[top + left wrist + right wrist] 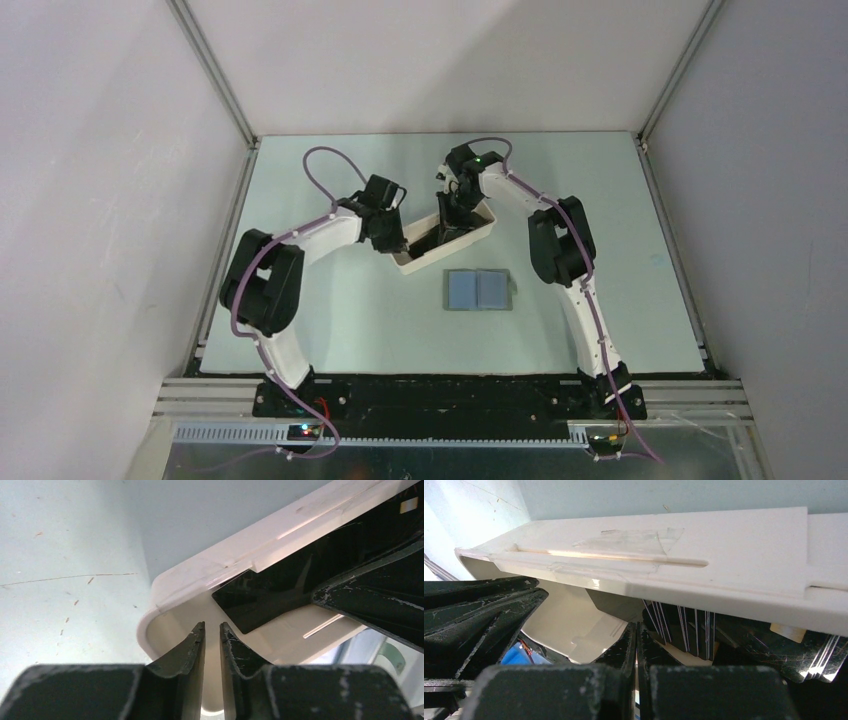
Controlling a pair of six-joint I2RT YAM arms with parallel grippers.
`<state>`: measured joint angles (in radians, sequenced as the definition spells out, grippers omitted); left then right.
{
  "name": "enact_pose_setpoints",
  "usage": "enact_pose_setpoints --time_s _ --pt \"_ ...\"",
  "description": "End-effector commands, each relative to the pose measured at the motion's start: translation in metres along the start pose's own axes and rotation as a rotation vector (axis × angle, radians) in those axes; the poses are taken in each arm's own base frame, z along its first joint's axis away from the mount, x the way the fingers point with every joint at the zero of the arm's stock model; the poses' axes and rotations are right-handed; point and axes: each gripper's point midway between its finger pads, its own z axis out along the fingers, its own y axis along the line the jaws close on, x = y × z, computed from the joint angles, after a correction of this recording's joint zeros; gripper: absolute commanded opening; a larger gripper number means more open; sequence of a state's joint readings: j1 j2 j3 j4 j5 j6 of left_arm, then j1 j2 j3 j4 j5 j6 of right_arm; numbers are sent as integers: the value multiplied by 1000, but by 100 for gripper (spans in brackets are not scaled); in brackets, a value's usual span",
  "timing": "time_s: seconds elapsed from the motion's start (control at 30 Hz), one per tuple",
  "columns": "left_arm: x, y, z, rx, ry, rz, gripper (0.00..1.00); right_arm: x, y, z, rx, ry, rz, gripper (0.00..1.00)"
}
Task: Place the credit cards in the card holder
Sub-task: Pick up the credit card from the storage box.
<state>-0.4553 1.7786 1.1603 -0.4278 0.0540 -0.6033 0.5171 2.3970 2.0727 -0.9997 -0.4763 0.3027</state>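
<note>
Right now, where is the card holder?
In the top view the card holder lies open on the table, just on the arm-base side of the white tray, between the two arms and untouched by either.

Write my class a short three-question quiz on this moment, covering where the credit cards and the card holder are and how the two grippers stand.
1. True or false: the credit cards lie inside the white tray.
2. The card holder lies: A) shut, inside the tray; B) open, on the table, on the near side of the tray; C) between a gripper's fingers.
3. Fill in: of the left gripper and the right gripper, the ___ one has its jaws pressed together.

Key: 1 true; 2 B; 3 right.
</note>
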Motion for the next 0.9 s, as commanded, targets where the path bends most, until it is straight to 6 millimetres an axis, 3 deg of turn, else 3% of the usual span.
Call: enact_pose_setpoints --time_s 0.0,0.2,0.4,0.53,0.63,0.77,0.87 --pt "4 21 -7 -121 27 62 23 -8 -6 -10 56 -37 -1 0" --pt "16 14 15 -141 126 93 20 -13 5 -19 4 -59 7 1" --pt "32 5 34 -187 214 128 1 -27 24 -41 -112 -103 37 6" --pt "37 -2 40 -173 232 112 0 -38 32 -64 -169 -160 49 24" --pt "37 -10 43 -134 235 92 0 -43 27 -82 -180 -209 65 40" --pt "34 -27 47 -30 208 47 0 -44 10 -86 -164 -214 92 52" --pt "32 -37 52 48 173 11 0 -40 4 -81 -159 -192 97 55"
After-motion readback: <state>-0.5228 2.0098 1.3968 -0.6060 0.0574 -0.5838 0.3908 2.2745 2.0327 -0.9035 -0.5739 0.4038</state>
